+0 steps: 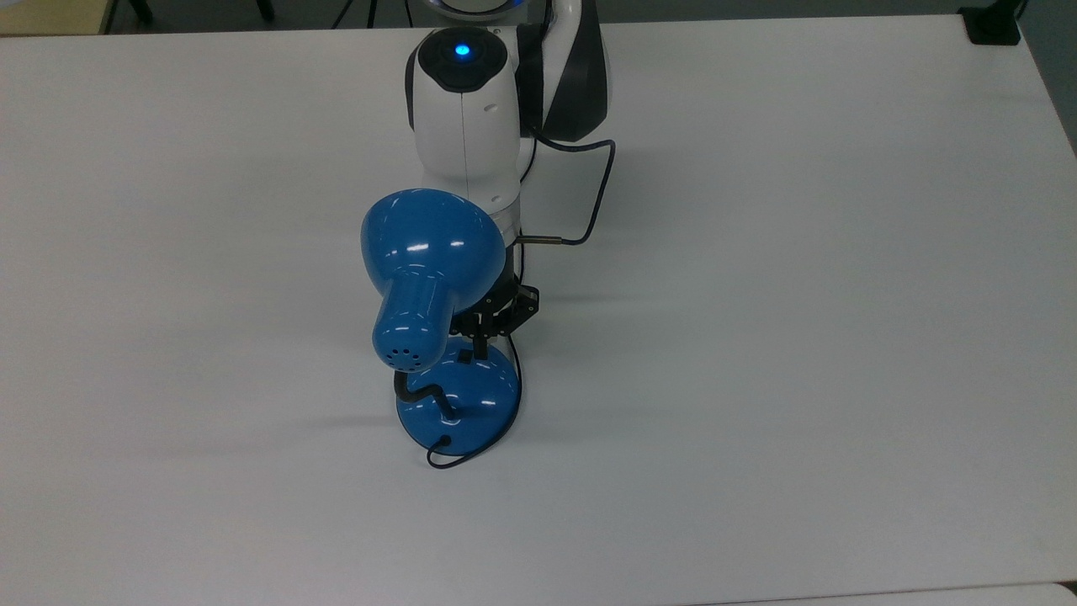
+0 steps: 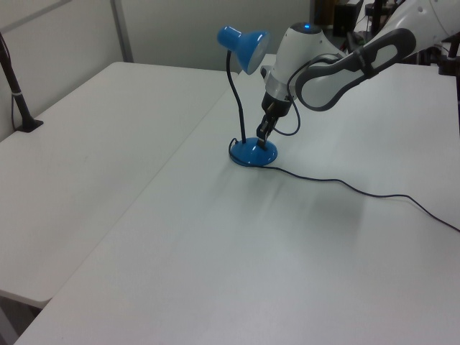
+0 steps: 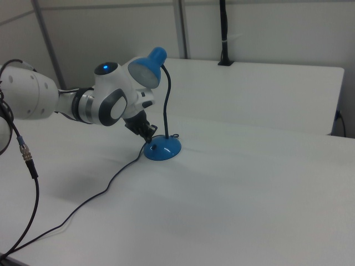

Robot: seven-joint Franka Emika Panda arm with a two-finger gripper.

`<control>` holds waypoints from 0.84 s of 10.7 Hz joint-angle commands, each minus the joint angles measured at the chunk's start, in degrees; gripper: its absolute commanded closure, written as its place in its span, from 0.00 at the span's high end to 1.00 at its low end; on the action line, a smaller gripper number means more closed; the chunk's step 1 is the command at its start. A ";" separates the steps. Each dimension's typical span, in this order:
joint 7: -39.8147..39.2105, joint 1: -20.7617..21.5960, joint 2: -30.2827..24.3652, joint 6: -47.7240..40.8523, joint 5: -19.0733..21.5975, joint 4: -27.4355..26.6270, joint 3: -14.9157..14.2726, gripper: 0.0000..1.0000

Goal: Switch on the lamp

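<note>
The lamp (image 1: pixel 433 286) stands near the middle of the white counter (image 1: pixel 799 337), and its round blue base (image 1: pixel 463 404) serves as the landmark for everything else. The pincer (image 1: pixel 481 343) hangs at the base's edge on the arm's side, tips pointing down at the dome just beside the small black switch (image 1: pixel 462 357); whether they touch the switch I cannot tell. The fingers look pressed together into one narrow tip, holding nothing. For this step a short, straight push down onto the switch seems best, kept light so the base does not slide or tip, and kept clear of the black cord (image 1: pixel 513 278) that curves round the base's rim close by. In the top view the switch can be seen on the dome, with the shade (image 1: pixel 429 240) overhanging part of the wrist. The left view (image 2: pixel 263 139) instead gives height: the tip sits low, right at the dome, well beneath the shade (image 2: pixel 248 47). The right view shows the pincer (image 3: pixel 149 138) meeting the base (image 3: pixel 162 148) from the arm's side and the cord (image 3: pixel 94 202) trailing away from the base across the counter.
</note>
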 commanded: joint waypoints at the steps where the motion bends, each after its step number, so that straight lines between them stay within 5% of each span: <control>1: 1.55 0.55 1.25 2.15 -1.13 0.45 -0.43 0.00; 9: 1.19 0.02 2.39 2.50 -1.31 0.54 -0.87 0.00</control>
